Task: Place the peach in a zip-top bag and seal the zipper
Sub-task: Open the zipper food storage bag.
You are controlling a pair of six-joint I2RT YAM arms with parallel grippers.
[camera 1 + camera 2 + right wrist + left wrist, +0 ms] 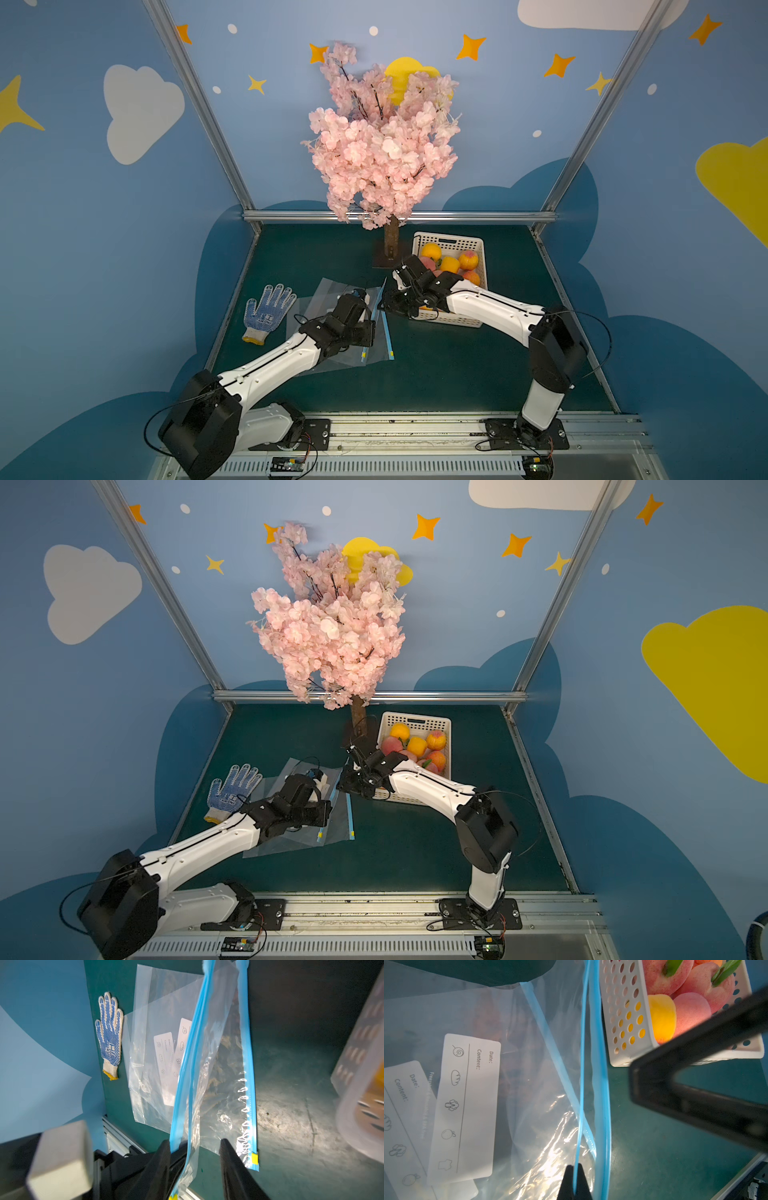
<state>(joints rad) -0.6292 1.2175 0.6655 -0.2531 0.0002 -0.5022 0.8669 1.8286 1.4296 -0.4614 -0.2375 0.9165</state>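
Several peaches (468, 261) (436, 739) (664, 978) lie in a white perforated basket (449, 239) (415, 717) at the back right. A clear zip-top bag (320, 299) (286, 771) (218, 1084) with a blue zipper strip (582, 1064) lies left of it, on top of a second bag. My left gripper (372, 318) (330, 808) (575, 1169) is shut on one lip of the zipper strip and holds it raised, so the mouth gapes. My right gripper (384, 305) (341, 785) (195, 1145) is open at the bag's mouth, with loose film hanging between its fingers.
A white glove with blue dots (268, 311) (232, 789) (109, 1032) lies left of the bags. A pink blossom tree (384, 141) (332, 629) stands at the back middle beside the basket. Metal frame rails border the green mat (478, 365).
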